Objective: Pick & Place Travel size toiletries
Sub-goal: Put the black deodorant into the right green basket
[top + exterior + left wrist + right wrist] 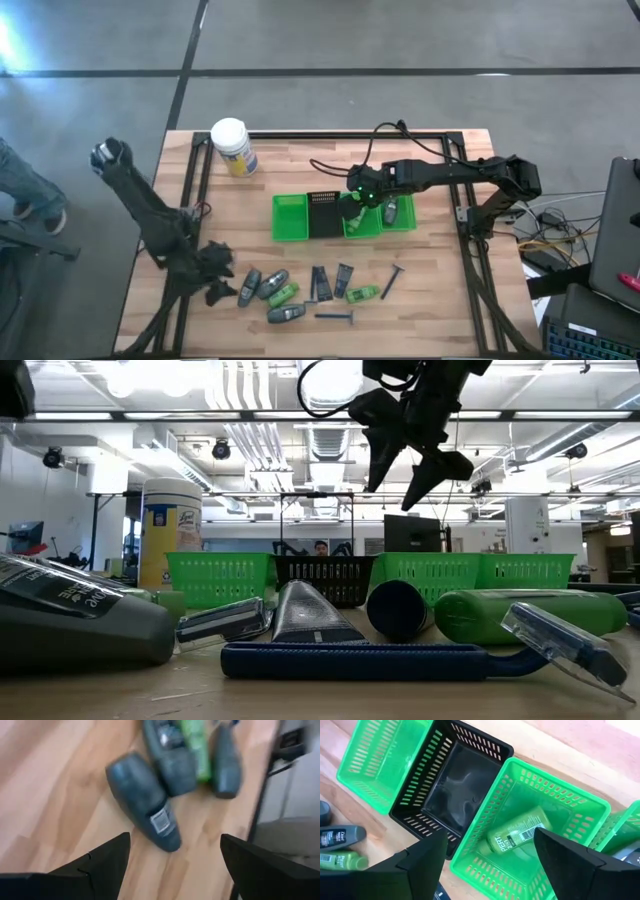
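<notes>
- Four baskets are sitting in a row mid-table: a green basket [290,217], a black basket [325,212], a second green basket [535,835] and a third green basket [400,213] at the right end.
- Loose toiletries are lying in a cluster near the table's front edge: three grey tubes [250,287], two green bottles [284,294], two flat dark packets [321,282] and three razors, one [392,281] at the right of the cluster, one [336,316] at its front and one beside the dark packets.
- A green bottle [517,836] is lying tilted inside the second green basket, and another item [390,211] is lying in the third.
- The right gripper [487,857] is hovering above that second basket with its fingers spread apart and holding nothing.
- The left gripper [172,857] is hanging just over the cluster's left end, fingers apart, a grey tube [145,800] lying between them on the wood.
- A white jar [233,146] is standing near the back left, well apart from the baskets.
- The low view is showing a blue razor handle [350,658] lying across the foreground, in front of the tubes and baskets.
- Only the right wrist view is showing the label on the basketed bottle.
</notes>
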Controlling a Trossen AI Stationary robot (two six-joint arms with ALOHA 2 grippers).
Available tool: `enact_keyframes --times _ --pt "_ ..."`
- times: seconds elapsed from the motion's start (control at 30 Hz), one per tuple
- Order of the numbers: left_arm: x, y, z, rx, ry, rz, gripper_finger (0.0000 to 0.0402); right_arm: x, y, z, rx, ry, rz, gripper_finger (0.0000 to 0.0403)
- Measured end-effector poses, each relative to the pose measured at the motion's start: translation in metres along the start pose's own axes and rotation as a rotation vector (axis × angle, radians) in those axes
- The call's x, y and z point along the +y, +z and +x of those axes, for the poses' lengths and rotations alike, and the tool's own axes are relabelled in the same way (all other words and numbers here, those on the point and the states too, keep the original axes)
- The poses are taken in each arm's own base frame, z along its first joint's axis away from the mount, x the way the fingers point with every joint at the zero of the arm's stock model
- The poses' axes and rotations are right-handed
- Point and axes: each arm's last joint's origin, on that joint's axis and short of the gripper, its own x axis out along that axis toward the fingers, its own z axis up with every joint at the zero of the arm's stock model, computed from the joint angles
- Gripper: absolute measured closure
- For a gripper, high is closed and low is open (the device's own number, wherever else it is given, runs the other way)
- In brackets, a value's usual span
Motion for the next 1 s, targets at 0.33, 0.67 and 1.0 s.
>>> enact_keyframes --times 0.33,0.67,1.0 --pt "-0.034 0.008 0.024 -0.027 0.081 -0.131 0.0087 0.000 -0.002 -0.001 0.006 -0.005 -0.021 0.0087" --pt "-0.019 0.008 0.058 0.153 0.345 -0.290 0.0087 0.000 -0.002 -0.001 0.008 -0.007 -0.062 0.0070" --pt "-0.039 0.018 0.075 0.135 0.361 -0.313 0.0072 -0.003 -0.005 -0.001 0.036 -0.043 -0.076 0.0060"
